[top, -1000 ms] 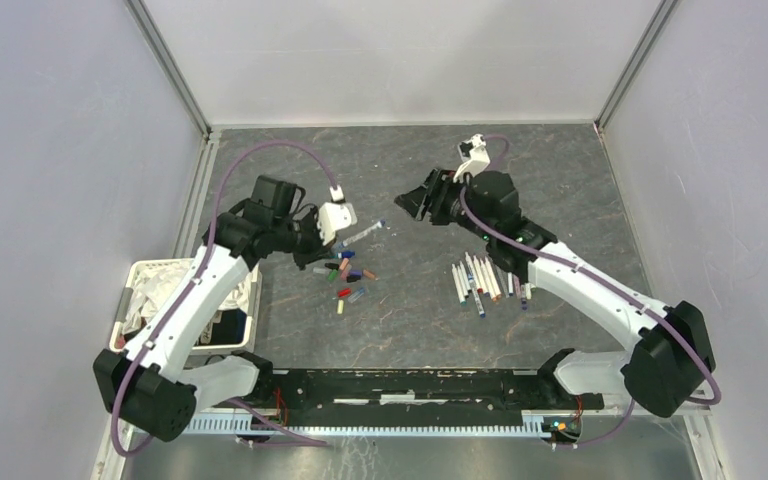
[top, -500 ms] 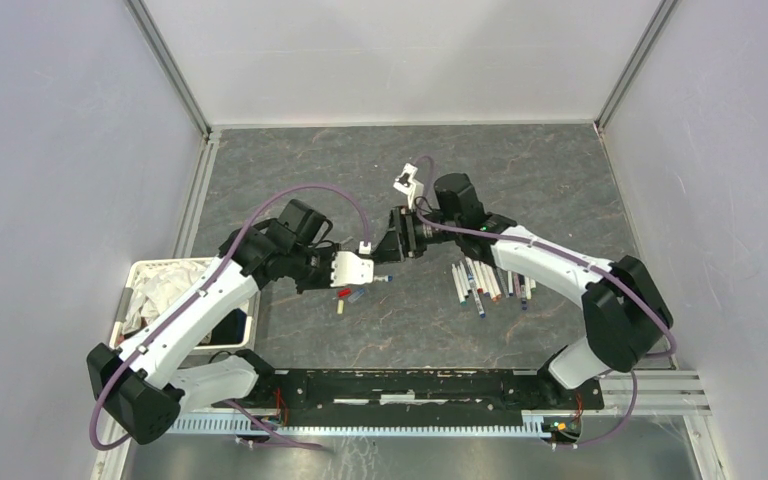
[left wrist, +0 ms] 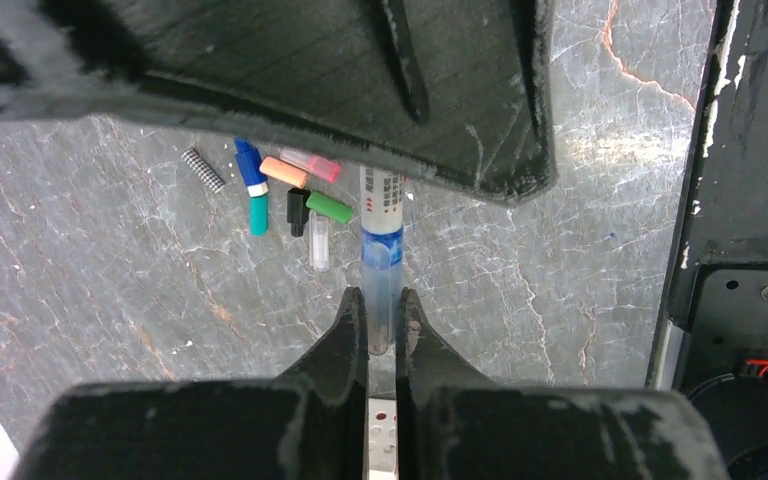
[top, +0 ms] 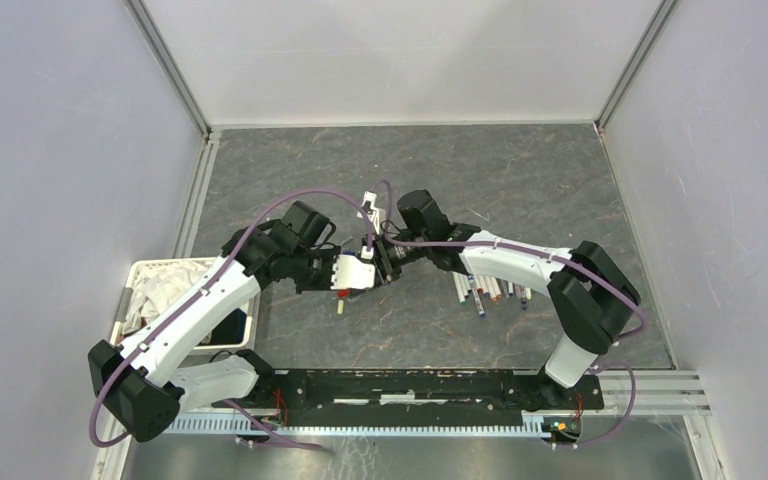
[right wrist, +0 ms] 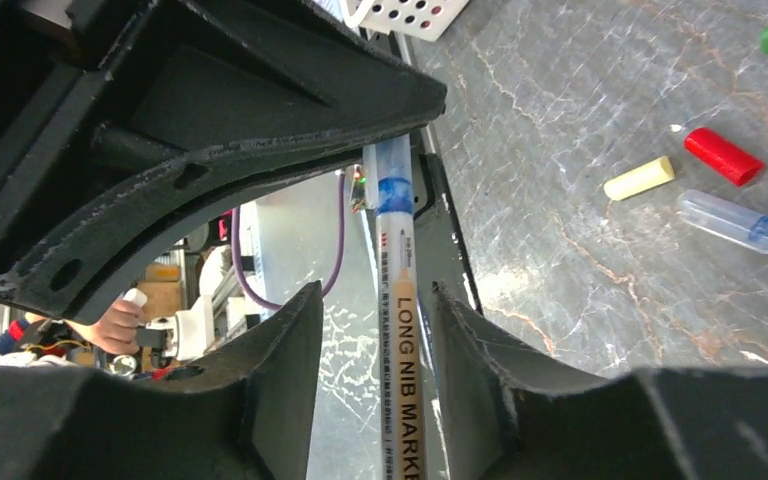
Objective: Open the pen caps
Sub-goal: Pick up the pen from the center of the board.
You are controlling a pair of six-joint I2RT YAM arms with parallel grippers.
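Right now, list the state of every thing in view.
pen, capped, gripped at the cap end.
left pincer, shut on the pen's cap.
right pincer, open around the pen's barrel.
loose caps, lying on the table.
other pens, lying side by side.

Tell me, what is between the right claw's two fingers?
A white pen lies inside the open right claw, shown in the right wrist view. The left claw grips its blue end.
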